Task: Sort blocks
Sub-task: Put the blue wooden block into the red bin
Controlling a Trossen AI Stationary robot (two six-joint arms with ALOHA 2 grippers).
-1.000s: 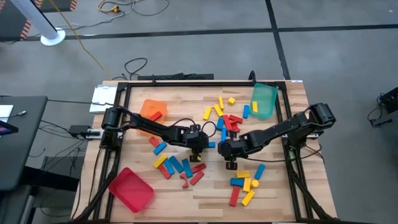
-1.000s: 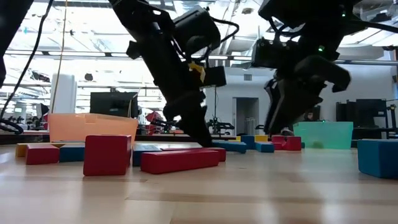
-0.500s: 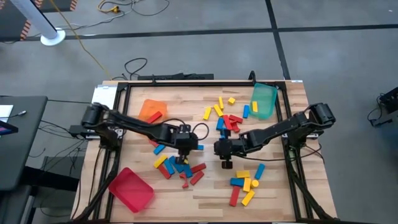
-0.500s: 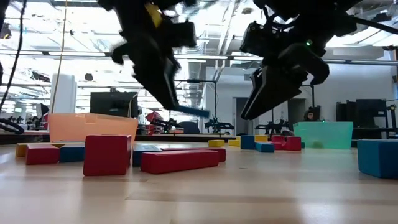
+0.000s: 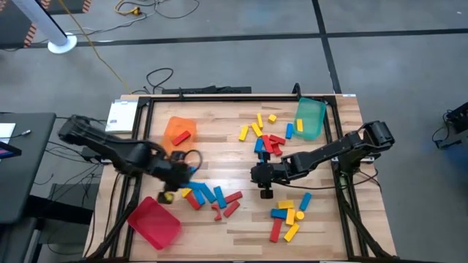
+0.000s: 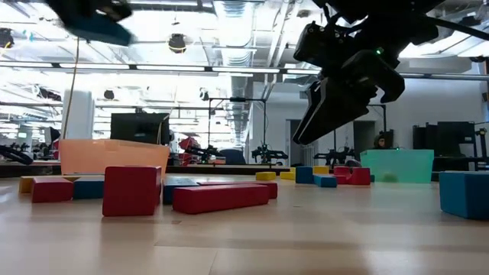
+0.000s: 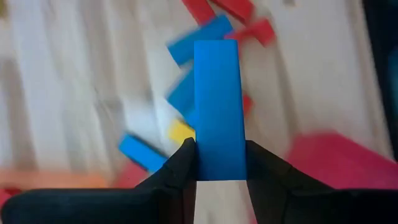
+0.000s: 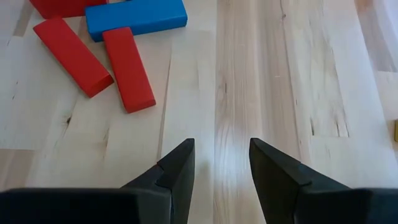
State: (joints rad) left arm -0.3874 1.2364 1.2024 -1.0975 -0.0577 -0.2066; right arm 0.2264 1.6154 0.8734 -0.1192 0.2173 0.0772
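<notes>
High view, left gripper (image 5: 175, 175): over the table's left half, between the orange tray (image 5: 179, 129) and the red tray (image 5: 154, 222); blurred, so the grip is unreadable from above.
High view, right gripper (image 5: 259, 175): near the table's (image 5: 248, 226) middle, over bare wood, with nothing between its fingers.
High view, blocks: one cluster (image 5: 212, 199) of red, blue and yellow bars lies just beside the left gripper; a second (image 5: 267, 135) sits next to the green tray (image 5: 309, 117); a third (image 5: 289, 215) lies near the front edge on the right.
High view, orange tray: holds one red block (image 5: 182, 136).

Low view, right gripper (image 6: 325, 114): hangs well above the tabletop.
Low view, blocks: a red cube (image 6: 131, 189) and a long red bar (image 6: 220, 196) stand nearest; a blue block (image 6: 463, 193) sits at the right edge.
Low view, left arm: only a dark blur at the top left corner.

Left wrist view, left gripper (image 7: 221, 163): fingers (image 7: 180, 165) pressed against both sides of a long blue block (image 7: 219, 109), pinching its near end.
Left wrist view, below: blue, red and yellow blocks lie blurred on the wood, with the red tray (image 7: 339, 158) to one side.

Right wrist view, right gripper (image 8: 222, 163): fingers (image 8: 180, 165) spread apart with bare wood between them, gripping nothing.
Right wrist view, blocks: two red bars (image 8: 99, 59) and a blue bar (image 8: 137, 17) lie on the wood ahead, apart from the fingers.
</notes>
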